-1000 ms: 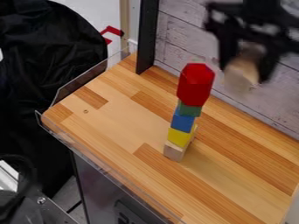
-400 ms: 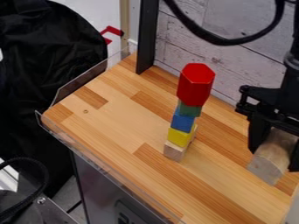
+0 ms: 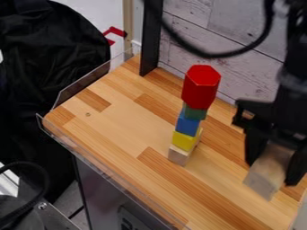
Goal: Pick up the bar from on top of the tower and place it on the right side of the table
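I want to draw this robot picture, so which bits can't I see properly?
In the camera view:
- Wooden bar, upper end: hidden by the gripper.
- Whether the bar touches the table: its underside is turned away.
- Tower, back: hidden by its own front.
- Arm, upper part: cut off by the top edge.

Tower (image 3: 188,126) on table (image 3: 114,130). Relative to tower: bar (image 3: 264,177) to the right, in gripper (image 3: 270,173); wall (image 3: 192,15) behind; post (image 3: 149,58) behind-left; draped cloth (image 3: 54,58) left, off the table.
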Available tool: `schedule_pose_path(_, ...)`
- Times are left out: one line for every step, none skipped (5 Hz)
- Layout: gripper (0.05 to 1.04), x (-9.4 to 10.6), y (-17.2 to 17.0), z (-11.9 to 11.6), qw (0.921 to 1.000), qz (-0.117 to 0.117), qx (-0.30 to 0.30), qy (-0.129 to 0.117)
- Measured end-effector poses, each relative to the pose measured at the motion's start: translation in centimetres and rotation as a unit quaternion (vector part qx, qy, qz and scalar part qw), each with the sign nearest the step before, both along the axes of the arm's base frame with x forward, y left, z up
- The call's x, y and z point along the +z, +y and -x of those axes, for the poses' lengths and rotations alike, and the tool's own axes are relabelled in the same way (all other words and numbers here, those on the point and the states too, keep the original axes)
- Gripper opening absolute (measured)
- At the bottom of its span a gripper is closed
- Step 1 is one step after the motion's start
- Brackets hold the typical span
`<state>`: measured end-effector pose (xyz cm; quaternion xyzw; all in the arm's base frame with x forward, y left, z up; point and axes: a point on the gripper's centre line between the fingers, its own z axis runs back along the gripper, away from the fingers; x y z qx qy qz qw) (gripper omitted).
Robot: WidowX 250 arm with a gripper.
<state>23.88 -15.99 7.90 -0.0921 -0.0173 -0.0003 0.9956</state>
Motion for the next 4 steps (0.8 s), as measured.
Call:
schedule_pose_path(0.607,-4.4,1.0,0.0,1.0,0.007,0.002,0.007)
schedule_pose_path(0.607,-7.9,1.0,-0.9,0.9997,-0.005,0.003,0.023)
schedule_pose_path(0.607,-8.6,0.4,-1.6,0.9998,-0.011,-0.007,0.013)
schedule_pose_path(0.607,-9.5,0.0,-1.9,0.9994,-0.024,-0.011,0.021)
